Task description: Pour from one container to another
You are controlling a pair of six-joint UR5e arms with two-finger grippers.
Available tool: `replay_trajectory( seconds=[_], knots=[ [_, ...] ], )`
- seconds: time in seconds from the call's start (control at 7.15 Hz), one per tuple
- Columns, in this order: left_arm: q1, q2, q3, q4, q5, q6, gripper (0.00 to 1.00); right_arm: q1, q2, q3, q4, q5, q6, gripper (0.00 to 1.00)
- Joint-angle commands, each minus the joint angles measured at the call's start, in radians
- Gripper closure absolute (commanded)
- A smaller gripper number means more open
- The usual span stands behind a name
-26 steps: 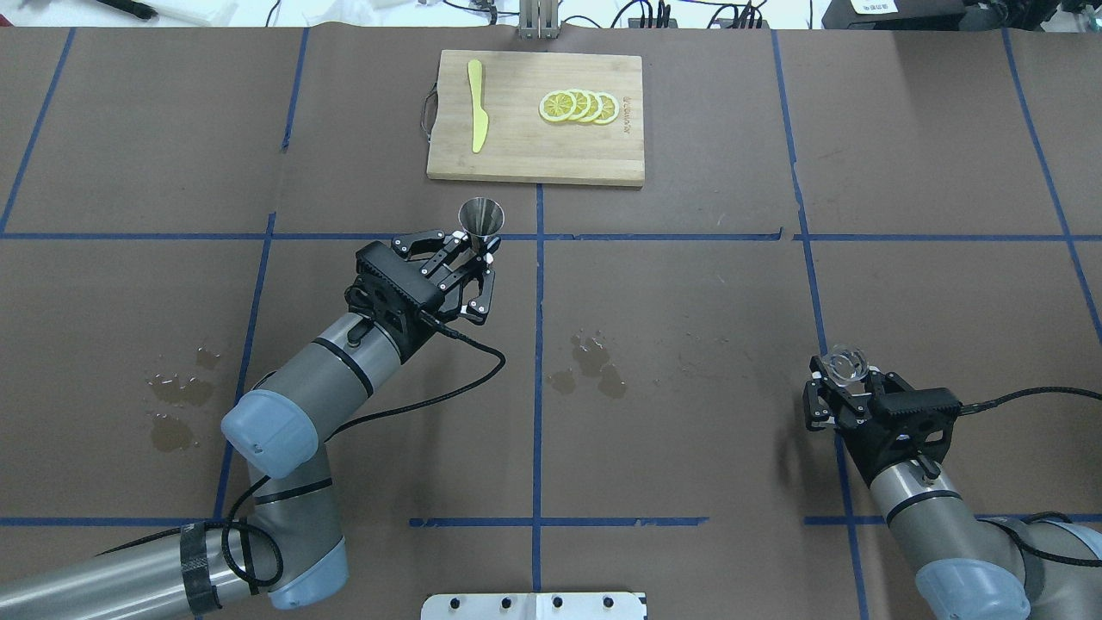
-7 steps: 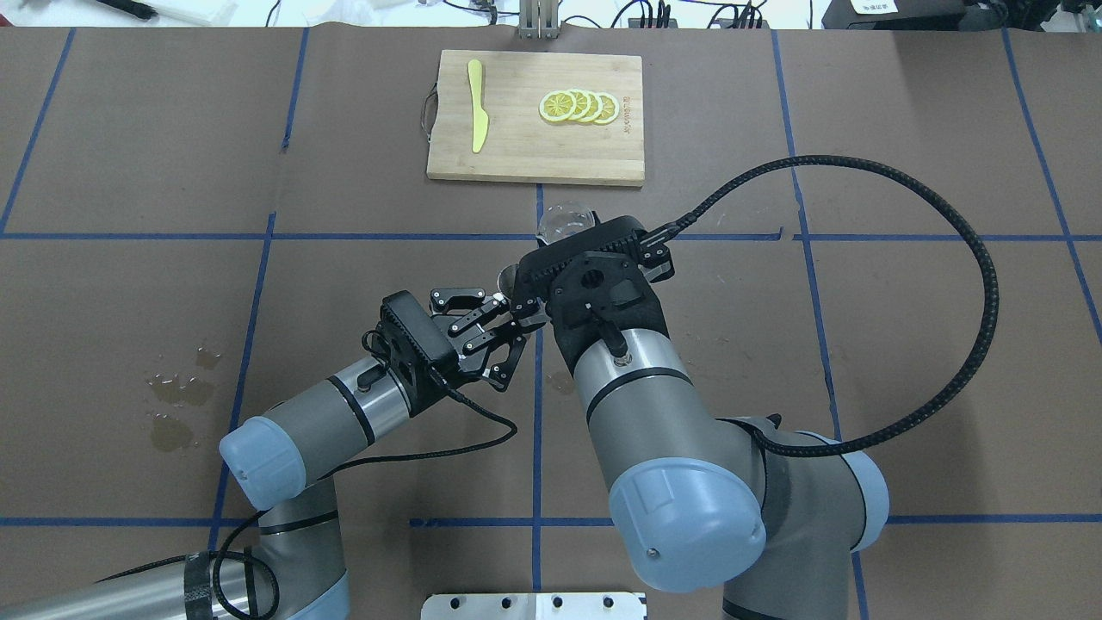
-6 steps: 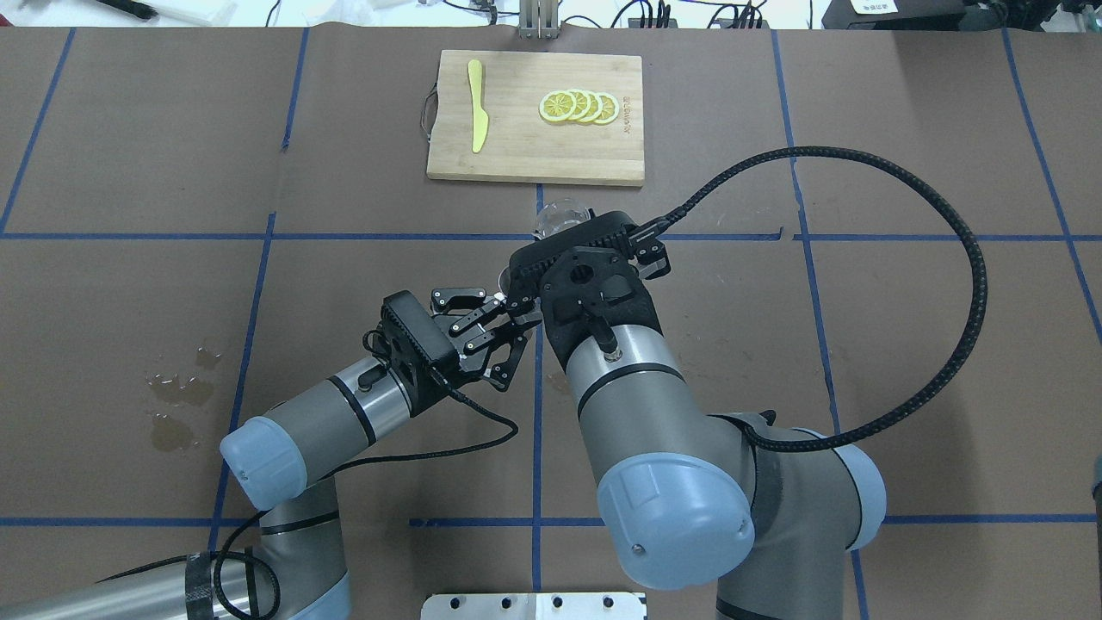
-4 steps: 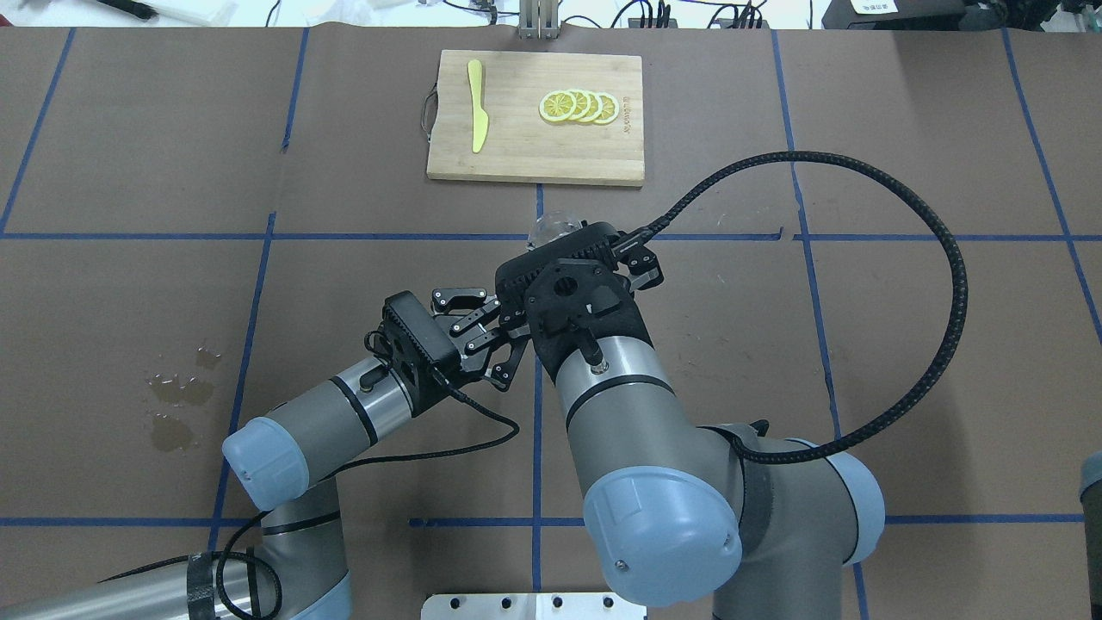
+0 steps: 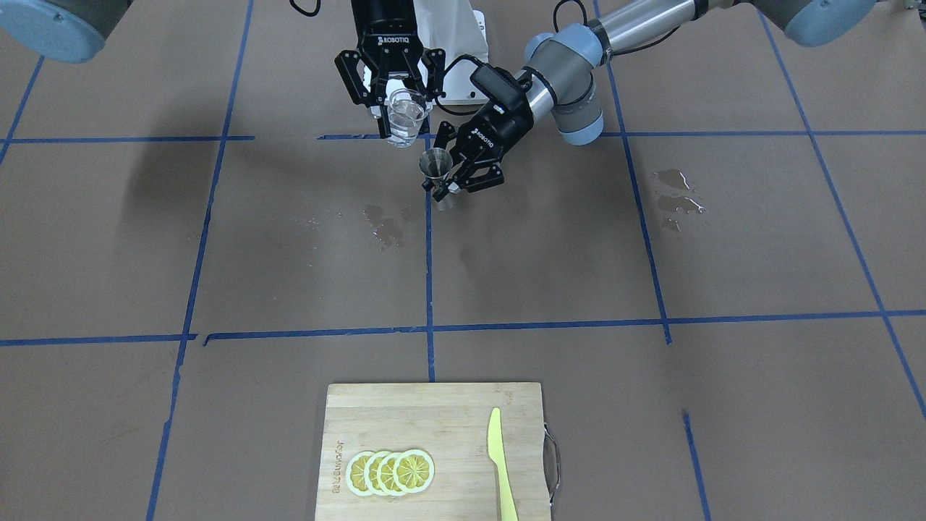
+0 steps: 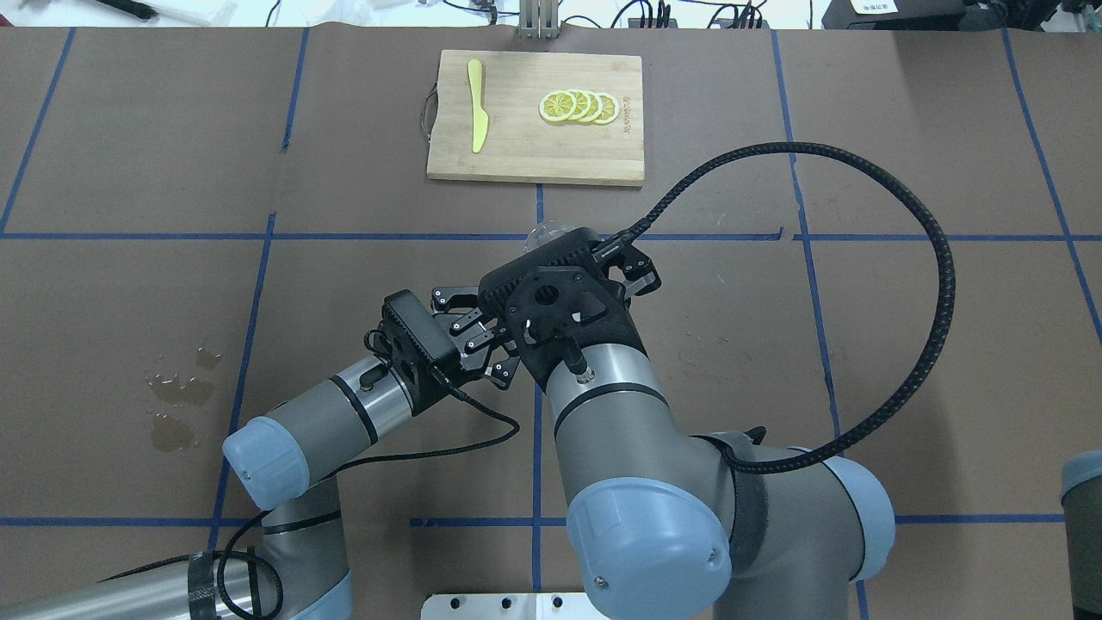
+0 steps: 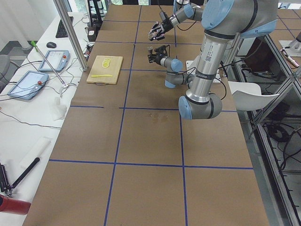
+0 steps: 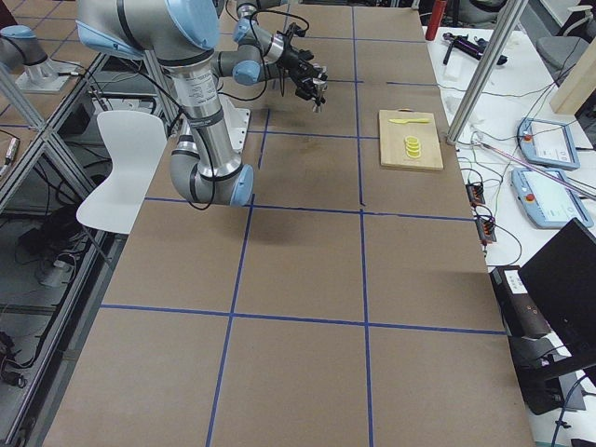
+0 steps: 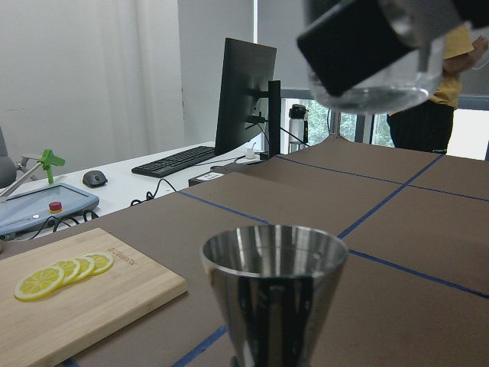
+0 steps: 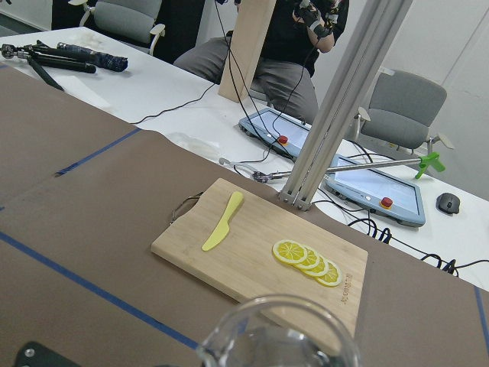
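Front cam, left to right: right gripper is pinching the clear glass by its sides. It's held in the air close to upright, with what looks like clear liquid in the bottom and nothing running out. The table below that gripper has wet patches, so spills are a real risk here. Next over, the jigger sits just beside and lower than the glass, mouth up, with the left gripper clamped around its narrow waist from the side. Its foot is off the table. On the left wrist cam the glass base hangs above the jigger mouth but offset to one side, not over it. My read: pre-pour alignment, pour not started. To do it well, first bring the glass lip over the centre of the jigger mouth and drop it lower so the fall is short. Then roll the right wrist slowly toward the left gripper. Wide rim into a small mouth means a broad stream, so tilt in small increments and stop early. Left gripper holds level and dead still. A waist grip on smooth metal could pivot if bumped, so no rim contact.
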Motion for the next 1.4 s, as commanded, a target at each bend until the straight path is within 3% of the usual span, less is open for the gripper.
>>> replay_trajectory(
  seconds=[0.0, 1.26],
  knots=[
    [0.0, 0.0, -0.003, -0.005, 0.0, -0.001, 1.0, 0.0, 0.016, -0.004, -0.036, 0.001, -0.039, 1.0],
    [0.001, 0.003, -0.006, -0.005, 0.0, -0.003, 1.0, 0.01, 0.033, -0.028, -0.104, -0.002, -0.11, 1.0]
  ],
)
